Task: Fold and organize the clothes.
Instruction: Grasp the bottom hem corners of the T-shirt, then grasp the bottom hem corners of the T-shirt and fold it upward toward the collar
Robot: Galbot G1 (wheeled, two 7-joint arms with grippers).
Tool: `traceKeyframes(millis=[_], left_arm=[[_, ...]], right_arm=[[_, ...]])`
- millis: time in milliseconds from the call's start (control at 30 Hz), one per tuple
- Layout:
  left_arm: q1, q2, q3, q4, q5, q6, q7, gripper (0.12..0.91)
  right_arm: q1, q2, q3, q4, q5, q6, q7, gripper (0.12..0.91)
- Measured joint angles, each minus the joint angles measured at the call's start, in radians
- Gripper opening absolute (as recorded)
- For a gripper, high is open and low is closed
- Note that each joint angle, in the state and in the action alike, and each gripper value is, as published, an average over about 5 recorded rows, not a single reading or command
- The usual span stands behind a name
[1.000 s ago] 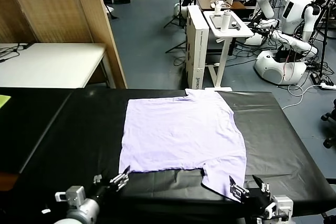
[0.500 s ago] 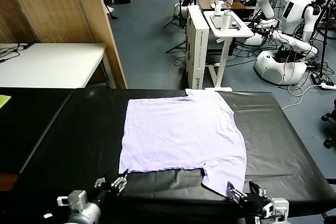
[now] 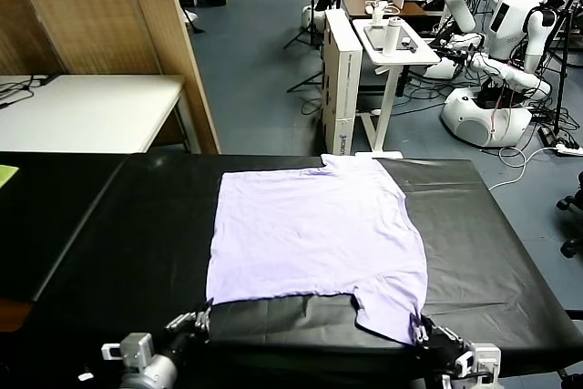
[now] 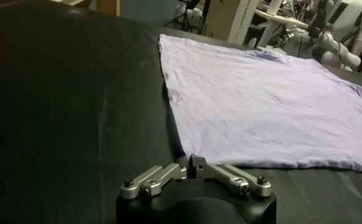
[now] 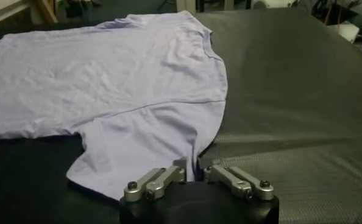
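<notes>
Left gripper (image 3: 202,313) pinched shut on T-shirt (image 3: 314,239) near corner; right gripper (image 3: 421,332) clamped shut on near sleeve hem. Beyond, T-shirt spread flat across black table (image 3: 118,243), collar at right edge.

Both arms cut off at head view's lower edge; right claw (image 3: 417,331) fingertips visible at shirt (image 3: 314,234) sleeve

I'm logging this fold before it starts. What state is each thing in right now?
T-shirt: spread flat, unfolded, on the black table.
Left gripper: shut, at the shirt's near left corner.
Right gripper: shut on the near sleeve's edge.
</notes>
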Motion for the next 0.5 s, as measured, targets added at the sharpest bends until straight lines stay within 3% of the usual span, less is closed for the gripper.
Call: traceKeyframes(millis=[233, 500], left_arm=[[0.072, 0.015, -0.034, -0.051, 0.000, -0.006, -0.015, 0.148], [0.128, 0.010, -0.077, -0.104, -0.006, -0.019, -0.016, 0.148]], right_arm=[[-0.026, 0.004, 0.001, 0.032, -0.001, 0.003, -0.003, 0.139], [0.071, -0.032, 0.017, 0.022, 0.102, 0.027, -0.029, 0.139]])
